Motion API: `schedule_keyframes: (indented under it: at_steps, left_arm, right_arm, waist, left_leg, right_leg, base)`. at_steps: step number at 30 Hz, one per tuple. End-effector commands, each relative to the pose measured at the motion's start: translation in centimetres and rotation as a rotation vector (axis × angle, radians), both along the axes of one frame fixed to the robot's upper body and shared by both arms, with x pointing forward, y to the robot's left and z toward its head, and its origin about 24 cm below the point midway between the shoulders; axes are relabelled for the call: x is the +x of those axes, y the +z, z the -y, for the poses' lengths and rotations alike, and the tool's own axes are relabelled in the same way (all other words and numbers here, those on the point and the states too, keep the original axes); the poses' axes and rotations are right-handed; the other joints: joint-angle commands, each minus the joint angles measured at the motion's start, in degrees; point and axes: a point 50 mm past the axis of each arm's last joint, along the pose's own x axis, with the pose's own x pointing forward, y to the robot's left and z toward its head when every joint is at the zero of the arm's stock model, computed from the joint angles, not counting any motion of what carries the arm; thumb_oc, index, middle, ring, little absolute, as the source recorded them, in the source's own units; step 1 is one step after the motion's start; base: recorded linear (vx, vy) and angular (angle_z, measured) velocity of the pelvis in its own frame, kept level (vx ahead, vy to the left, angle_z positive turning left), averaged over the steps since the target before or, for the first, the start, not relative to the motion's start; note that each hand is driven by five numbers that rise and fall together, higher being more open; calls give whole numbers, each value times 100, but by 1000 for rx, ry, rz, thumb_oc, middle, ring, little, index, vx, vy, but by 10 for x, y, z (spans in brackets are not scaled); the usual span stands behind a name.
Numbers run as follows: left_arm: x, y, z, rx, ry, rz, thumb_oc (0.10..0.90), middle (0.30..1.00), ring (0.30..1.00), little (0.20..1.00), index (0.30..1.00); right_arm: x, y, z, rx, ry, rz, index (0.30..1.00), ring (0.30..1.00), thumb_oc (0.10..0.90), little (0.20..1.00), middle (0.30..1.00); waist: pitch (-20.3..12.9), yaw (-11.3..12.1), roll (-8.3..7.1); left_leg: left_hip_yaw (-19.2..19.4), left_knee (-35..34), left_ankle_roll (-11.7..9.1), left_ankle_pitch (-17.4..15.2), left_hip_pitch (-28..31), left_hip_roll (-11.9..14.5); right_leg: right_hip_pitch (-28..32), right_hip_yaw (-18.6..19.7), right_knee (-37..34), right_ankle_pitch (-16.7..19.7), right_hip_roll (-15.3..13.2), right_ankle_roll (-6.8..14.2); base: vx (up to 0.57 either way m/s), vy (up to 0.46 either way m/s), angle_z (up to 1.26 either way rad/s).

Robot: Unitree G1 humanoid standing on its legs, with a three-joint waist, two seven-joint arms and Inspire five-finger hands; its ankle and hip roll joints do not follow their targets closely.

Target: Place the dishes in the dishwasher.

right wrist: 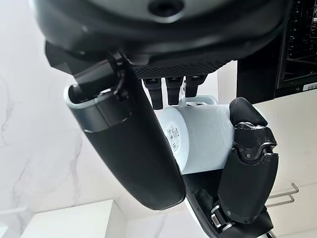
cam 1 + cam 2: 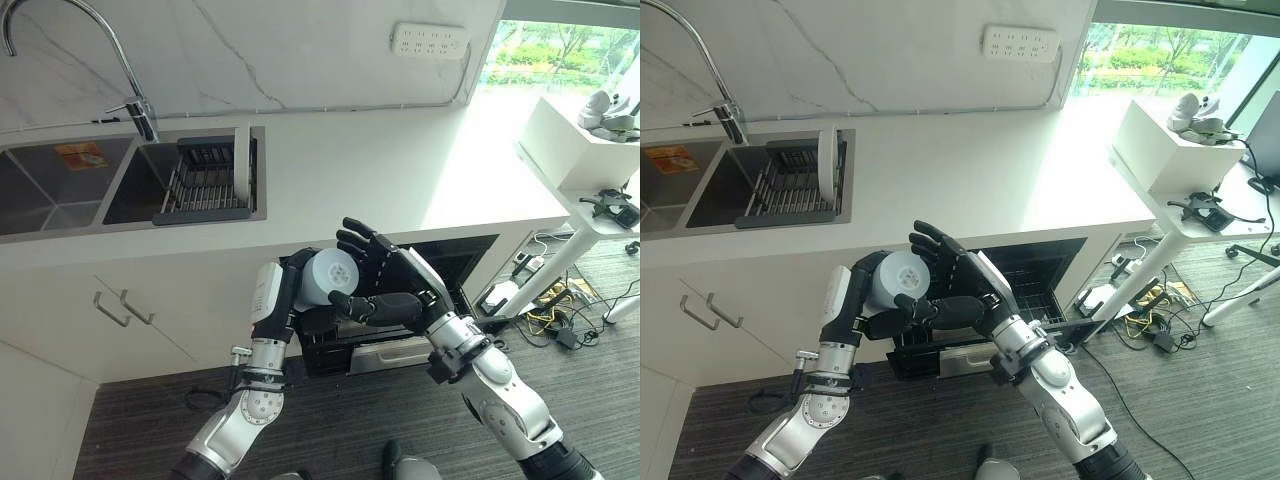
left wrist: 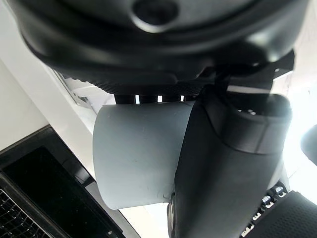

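Note:
A pale grey-blue cup [image 2: 328, 277] is held in front of the counter, its base facing up at me. My left hand [image 2: 297, 300] is curled round the cup [image 3: 138, 153], with its thumb [image 3: 223, 163] across the side. My right hand [image 2: 388, 268] reaches in from the right with straight, spread fingers behind the cup [image 1: 198, 136] and its thumb [image 1: 129, 144] stretched along it. Below both hands the dishwasher [image 2: 1040, 270] stands open with its dark rack [image 2: 330, 355] pulled out. A white plate [image 2: 241, 165] stands upright in the sink's drying rack [image 2: 205, 180].
The double sink [image 2: 60, 185] with a tall faucet [image 2: 125, 70] is set in the white counter [image 2: 380, 170] at the back left. Cabinet handles [image 2: 125, 305] sit below it. A white side table [image 2: 570, 150] and floor cables [image 2: 550, 310] lie to the right.

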Motion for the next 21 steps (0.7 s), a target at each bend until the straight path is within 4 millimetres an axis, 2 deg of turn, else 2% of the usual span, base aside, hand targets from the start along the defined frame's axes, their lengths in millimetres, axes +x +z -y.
schedule_keyframes:
  at_steps: [1, 6, 9, 21]
  left_arm:
    - [1, 52, 27, -91, -173, 282, 400, 300, 300, 300, 300]
    - [0, 51, 27, -94, -175, 289, 400, 300, 300, 300, 300]
    - [1, 52, 29, -88, -172, 292, 400, 300, 300, 300, 300]
    - [2, 55, 33, -75, -207, 295, 400, 300, 300, 300, 300]
  right_arm:
    - [-14, 36, -28, 158, 235, 185, 900, 900, 800, 900, 900]
    - [-13, 36, -26, 131, 206, 187, 900, 900, 800, 900, 900]
    - [-11, 33, -26, -39, 156, 265, 900, 900, 800, 900, 900]
    - [-3, 32, -30, -266, 94, 358, 900, 900, 800, 900, 900]
  waist:
    - [-260, 49, -48]
    - [-255, 40, -50]
    - [-253, 32, -53]
    - [-233, 111, -78]
  left_leg:
    - [-61, 142, -152, -559, 70, 224]
    - [-70, 142, -154, -559, 73, 217]
    - [-69, 142, -148, -564, 70, 203]
    - [-93, 142, -128, -589, 87, 175]
  right_leg:
    - [353, 400, 400, -1019, -109, 487]
    - [355, 402, 400, -1015, -107, 492]
    - [348, 414, 400, -1010, -112, 498]
    - [377, 392, 400, -1002, -124, 494]
  base:
    - [0, 0, 0]
    - [0, 0, 0]
    - [0, 0, 0]
    - [0, 0, 0]
